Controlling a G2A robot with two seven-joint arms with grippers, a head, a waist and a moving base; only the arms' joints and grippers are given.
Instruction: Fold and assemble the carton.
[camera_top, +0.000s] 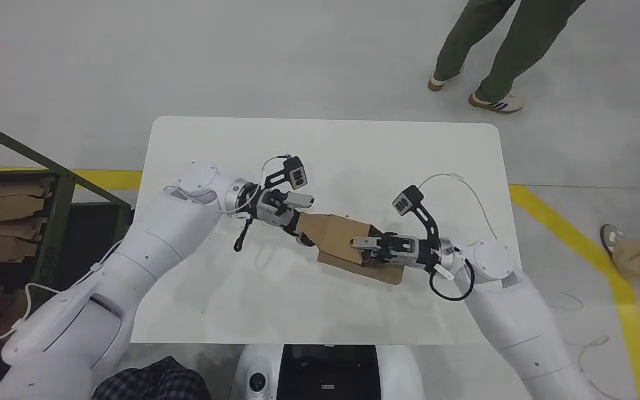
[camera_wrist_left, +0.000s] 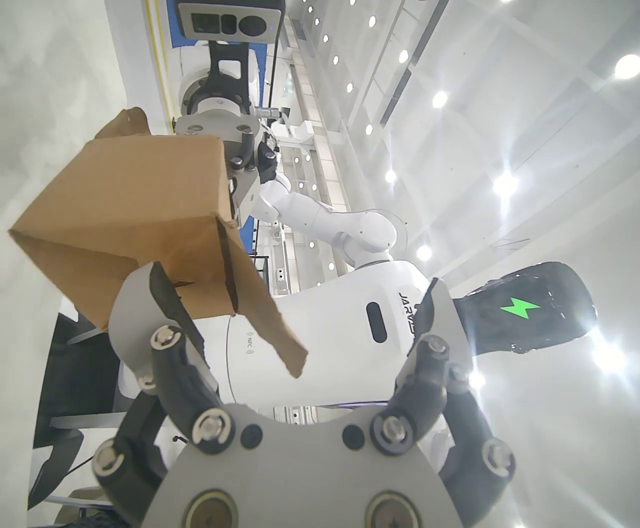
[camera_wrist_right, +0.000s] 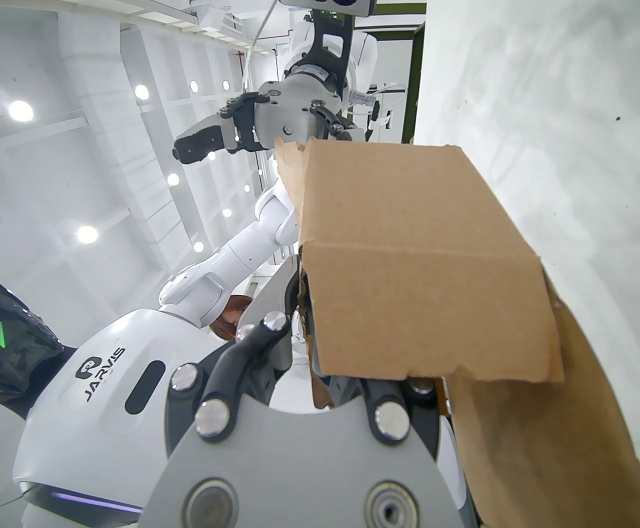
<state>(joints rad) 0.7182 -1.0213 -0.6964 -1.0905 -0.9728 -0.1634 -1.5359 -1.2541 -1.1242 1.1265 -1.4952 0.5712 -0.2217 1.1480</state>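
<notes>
The brown carton (camera_top: 345, 243) is partly unfolded above the white table (camera_top: 200, 150), held up by my right gripper alone. My right gripper (camera_top: 373, 246) is shut on the carton's wall (camera_wrist_right: 425, 260) at one end; one finger (camera_wrist_right: 280, 295) presses the cardboard edge and the other is hidden behind it. My left gripper (camera_top: 298, 224) stands open at the opposite end. In the left wrist view, the left gripper (camera_wrist_left: 292, 280) has its fingers spread wide, and a loose flap (camera_wrist_left: 260, 310) of the carton (camera_wrist_left: 130, 210) hangs between them, close to one finger (camera_wrist_left: 155, 290).
A green rack (camera_top: 40, 200) with flat cardboard sheets stands off the table's left edge. A black cable (camera_top: 241, 238) hangs by the left wrist and a white cable (camera_top: 460, 185) loops over the table near the right wrist. Yellow tape (camera_top: 560, 225) marks the floor.
</notes>
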